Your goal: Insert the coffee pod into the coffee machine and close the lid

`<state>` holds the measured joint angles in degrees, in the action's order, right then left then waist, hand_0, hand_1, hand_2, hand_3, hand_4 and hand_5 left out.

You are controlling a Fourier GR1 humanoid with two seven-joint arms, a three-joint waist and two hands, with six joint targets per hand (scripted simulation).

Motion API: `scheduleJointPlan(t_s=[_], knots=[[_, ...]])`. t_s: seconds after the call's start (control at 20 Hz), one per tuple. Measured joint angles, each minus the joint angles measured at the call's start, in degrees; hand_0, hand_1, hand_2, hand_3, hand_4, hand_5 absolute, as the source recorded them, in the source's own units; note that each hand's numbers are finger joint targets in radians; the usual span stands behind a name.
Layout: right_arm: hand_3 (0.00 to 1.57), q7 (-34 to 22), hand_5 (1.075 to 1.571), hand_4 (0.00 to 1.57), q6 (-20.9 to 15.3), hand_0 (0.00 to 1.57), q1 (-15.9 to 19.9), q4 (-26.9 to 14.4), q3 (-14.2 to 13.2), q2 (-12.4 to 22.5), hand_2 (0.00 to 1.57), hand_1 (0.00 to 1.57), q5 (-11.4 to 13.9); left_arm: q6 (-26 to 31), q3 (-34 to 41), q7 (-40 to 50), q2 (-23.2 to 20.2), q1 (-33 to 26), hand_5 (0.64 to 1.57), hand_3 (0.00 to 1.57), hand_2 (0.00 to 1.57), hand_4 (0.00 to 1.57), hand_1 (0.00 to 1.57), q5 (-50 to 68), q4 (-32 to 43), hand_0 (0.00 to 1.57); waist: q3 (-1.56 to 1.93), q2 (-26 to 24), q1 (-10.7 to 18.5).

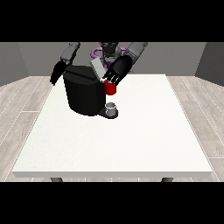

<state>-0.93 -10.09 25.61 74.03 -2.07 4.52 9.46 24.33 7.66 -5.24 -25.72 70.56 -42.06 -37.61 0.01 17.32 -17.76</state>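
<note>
The large white square desk (118,144) fills the near part of the view, standing on a pale wood-plank floor (22,109) with grey walls (26,59) behind.

Farther back on the desk stands the bulky black coffee machine (83,94). At its foot, on a dark base plate, sits a small grey cylindrical thing (112,107), straight below the fingers of the hand at the view's right; it cannot be told for certain to be the coffee pod. What it holds, if anything, cannot be seen.

Above it, a red thing at the machine (110,89) sits just under those same fingers. A pale grey flat lid (98,69) rises tilted from the machine's top, beside the palm of that hand on its machine side.

The hand at the view's right (117,70) hangs over the front of the machine, its dark fingers (113,79) pointing down, fairly straight and slightly spread. Their tips reach the top of the red thing; whether they touch it cannot be told. They grasp nothing that shows.

The hand at the view's left (57,73) hangs behind the machine's far corner, fingers pointing down, straight and released, holding nothing.
</note>
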Motion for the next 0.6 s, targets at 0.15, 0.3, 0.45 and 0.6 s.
scheduleJointPlan(t_s=[0.15,0.3,0.45,0.6], knots=[[0.0,-1.0,1.571,0.17,-0.2,0.0,0.5,0.1,-0.1,-0.2,0.0,0.0,0.0,-0.9,-0.4,0.2,0.9,0.0,1.571,1.2,1.26,0.41,1.2,-0.5,0.3,1.2,0.0,-0.4,0.1],[0.0,-0.7,1.571,0.0,-0.3,0.0,0.8,0.0,0.0,-0.3,0.0,0.0,0.1,-0.8,-0.2,0.6,0.6,1.1,1.571,1.21,1.27,0.39,1.23,-0.7,0.7,1.23,-0.01,0.1,-0.1],[0.0,1.1,1.571,0.0,-0.3,0.0,0.1,-0.8,-0.9,0.0,0.0,0.0,-0.4,-1.0,-0.2,-0.1,0.2,1.3,1.571,1.21,1.24,0.36,1.21,-0.8,0.5,1.21,0.0,0.4,0.5],[0.0,0.1,1.571,0.0,-0.1,0.0,0.3,0.0,-0.7,0.0,0.0,0.0,-0.5,-1.3,0.0,-1.0,-0.2,1.3,1.571,1.17,1.22,0.36,1.2,-0.9,1.0,1.2,0.0,0.3,0.1]])
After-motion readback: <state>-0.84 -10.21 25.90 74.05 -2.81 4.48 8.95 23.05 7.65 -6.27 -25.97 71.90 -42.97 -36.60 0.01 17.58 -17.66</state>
